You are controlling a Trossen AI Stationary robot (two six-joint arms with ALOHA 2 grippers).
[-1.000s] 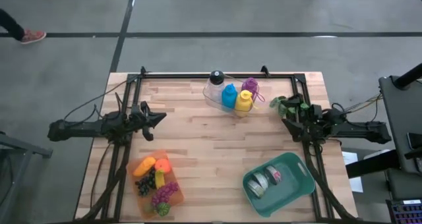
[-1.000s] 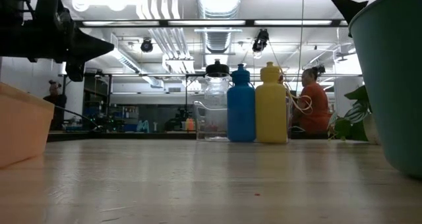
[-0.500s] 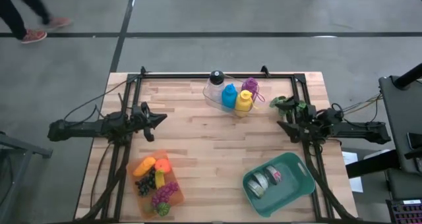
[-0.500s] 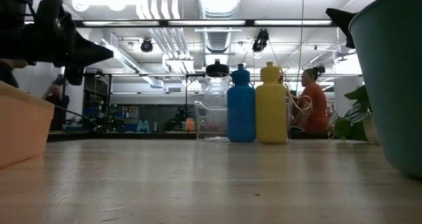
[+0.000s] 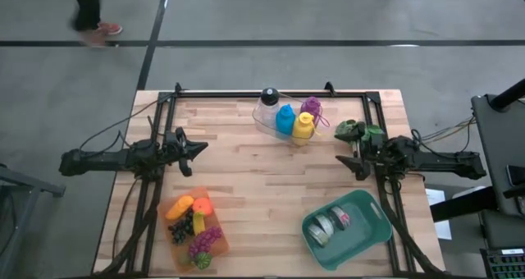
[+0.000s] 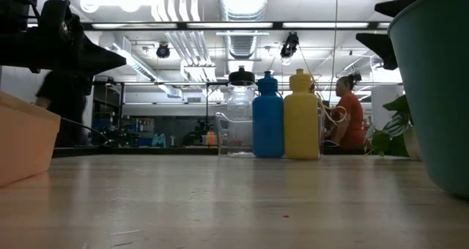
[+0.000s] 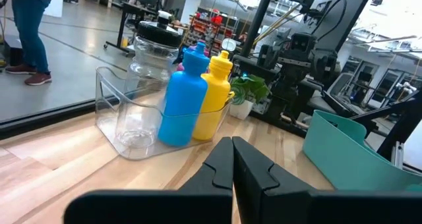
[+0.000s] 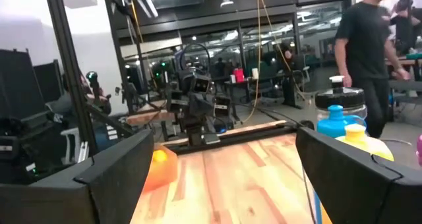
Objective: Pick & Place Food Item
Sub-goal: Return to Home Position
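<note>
Hovering over the left side of the surface (image 5: pixel 262 180), my left end effector (image 5: pixel 199 146) is clenched on nothing; in my left wrist view its two fingers (image 7: pixel 217 174) press flat together with no gap. My right end effector (image 5: pixel 346 158) hangs over the right side, just beside the plant (image 5: pixel 354 130), released and spread wide. In my right wrist view its fingers (image 8: pixel 112 178) stand far apart, holding and touching nothing.

The cans (image 5: pixel 330 222) lie inside the green bin (image 5: pixel 373 230) near the front right corner, well apart from both end effectors. I make out at least two lids from above; their exact number and label colours are too small for me to tell. In the low view the bin's wall (image 6: pixel 432 95) hides them and is cut off at the edge, as is the orange tray (image 6: pixel 22 139).

From above, that tray (image 5: pixel 215 199) of fruit sits near the front left corner, and a clear holder (image 5: pixel 264 113) with bottles stands at the back centre. Between these three lies a broad stretch of bare wood. Dark frame rails (image 5: pixel 156 197) run along both side edges beneath my arms.
</note>
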